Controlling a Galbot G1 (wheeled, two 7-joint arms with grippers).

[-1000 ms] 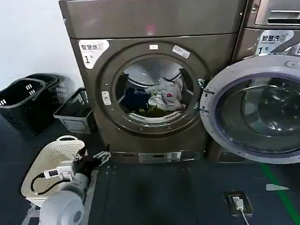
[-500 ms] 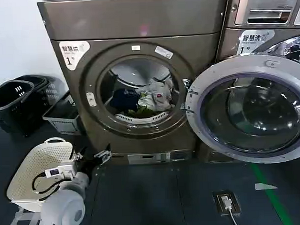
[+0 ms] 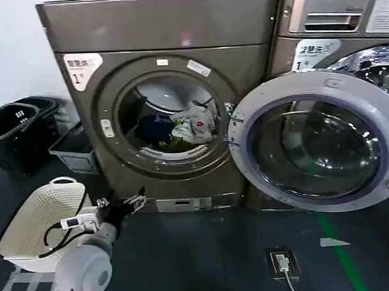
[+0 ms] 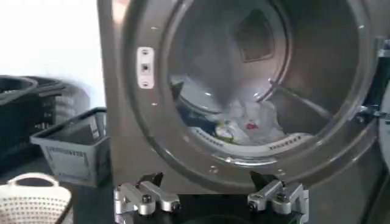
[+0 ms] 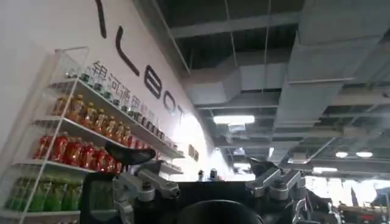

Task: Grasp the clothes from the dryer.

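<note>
Fabric clothes (image 3: 184, 130) remain heaped inside the dryer (image 3: 161, 102), door open. Left end effector (image 3: 123, 203), fingers spread and empty, sits low outside the porthole; grasp not begun.

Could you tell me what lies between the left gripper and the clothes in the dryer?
Only the dryer's porthole rim, in the left wrist view, separates the open left gripper from the clothes.

The dryer (image 3: 161, 102) porthole stands open, its door (image 3: 316, 141) swung away to the right. The clothes (image 3: 181, 128) lie low in the drum, with free room above them. The floor (image 3: 205, 254) before the porthole is bare.
</note>
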